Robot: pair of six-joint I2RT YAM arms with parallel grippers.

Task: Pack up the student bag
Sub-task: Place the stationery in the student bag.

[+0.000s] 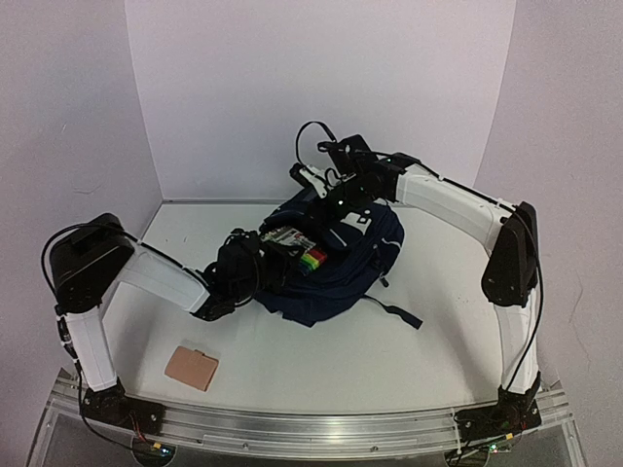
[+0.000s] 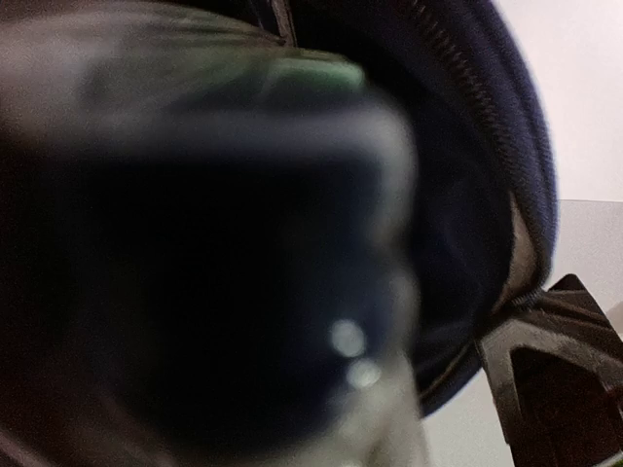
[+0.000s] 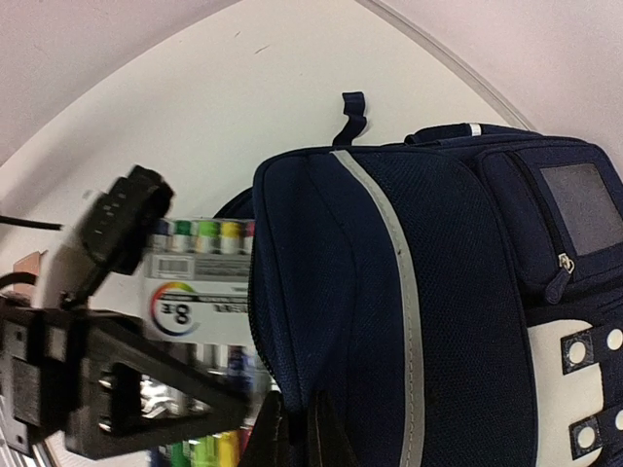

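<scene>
The student bag [image 1: 346, 268], dark navy with a pale stripe [image 3: 399, 292], lies on its side mid-table. My right gripper [image 1: 336, 201] hangs over its upper edge, and its fingers [image 3: 263, 443] are shut on the fabric rim of the bag's opening. My left gripper [image 1: 265, 253] is at the bag's left mouth, shut on a white pack of coloured markers [image 1: 300, 245], which sits half inside the opening [image 3: 195, 282]. The left wrist view is mostly a dark blur, with only the bag's zipper rim [image 2: 511, 175] readable.
A tan card-like item [image 1: 192, 367] lies on the table at the near left. A black strap [image 1: 399, 313] trails from the bag toward the near right. White walls close in the back and sides.
</scene>
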